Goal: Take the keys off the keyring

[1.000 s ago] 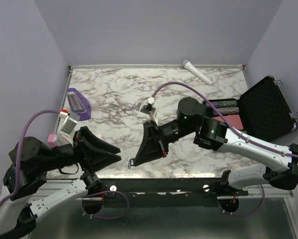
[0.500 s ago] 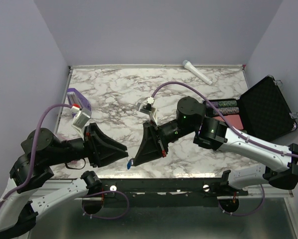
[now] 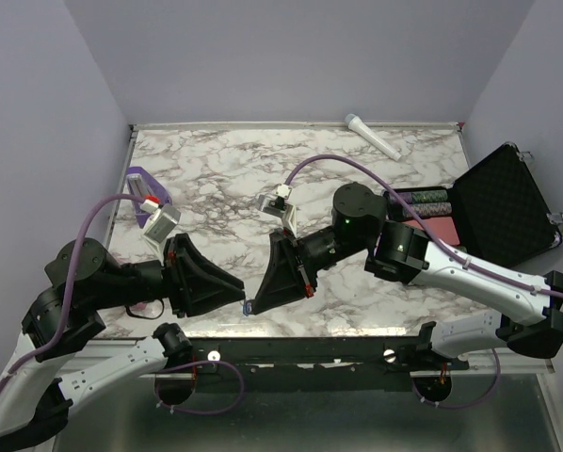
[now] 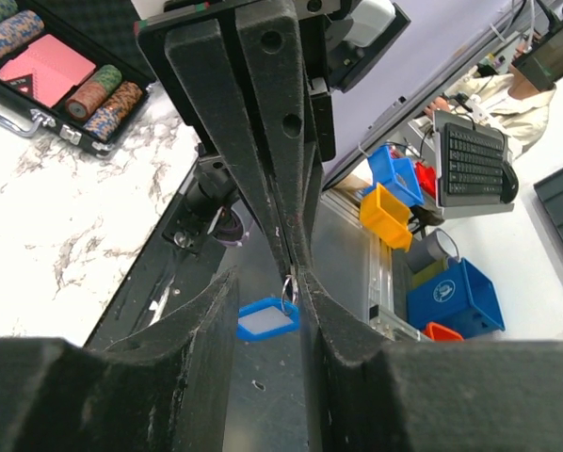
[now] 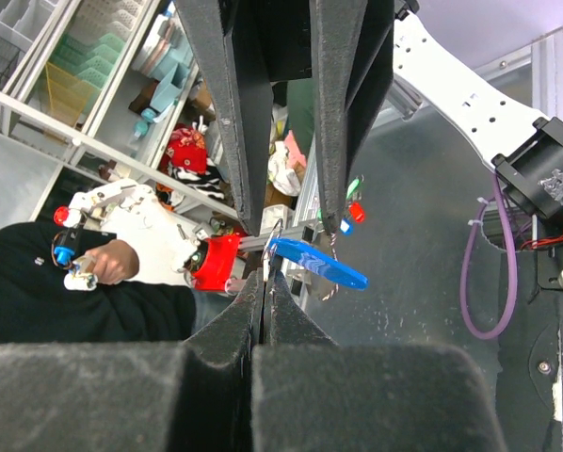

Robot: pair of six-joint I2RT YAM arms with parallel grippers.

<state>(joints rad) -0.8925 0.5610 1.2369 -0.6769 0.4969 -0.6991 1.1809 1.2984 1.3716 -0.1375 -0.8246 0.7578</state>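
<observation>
Marble-patterned table (image 3: 225, 169) lies below the work. Both arms hold their tools above its near edge, so the keyring (image 4: 265, 321) hangs free in the air and does not rest on the surface (this leaves room for fingers on every side of it).

My right gripper (image 5: 263, 275) is pressed together, its tips pinching the thin metal ring (image 4: 288, 285) at the top of the keyring. The blue tag (image 5: 317, 264) hangs just beside those tips. I judge this grip to be the anchor: with the ring fixed, the other tool has something to work against.

My left gripper (image 4: 267, 281) is spread, with one finger on each side of the tag and ring. As far as the wrist views show, it touches neither. The two tools point tip to tip, which places the ring in the gap between the left jaws.

The key cannot be made out with certainty in any view. It is too small, and the fingers mask much of the ring, so I cannot tell whether it sits on the ring.

My estimate of the next move is to close the left fingers on the key alone, not on the tag. The risk is that a grasp on the tag would drag the whole keyring out of the right tips.
</observation>
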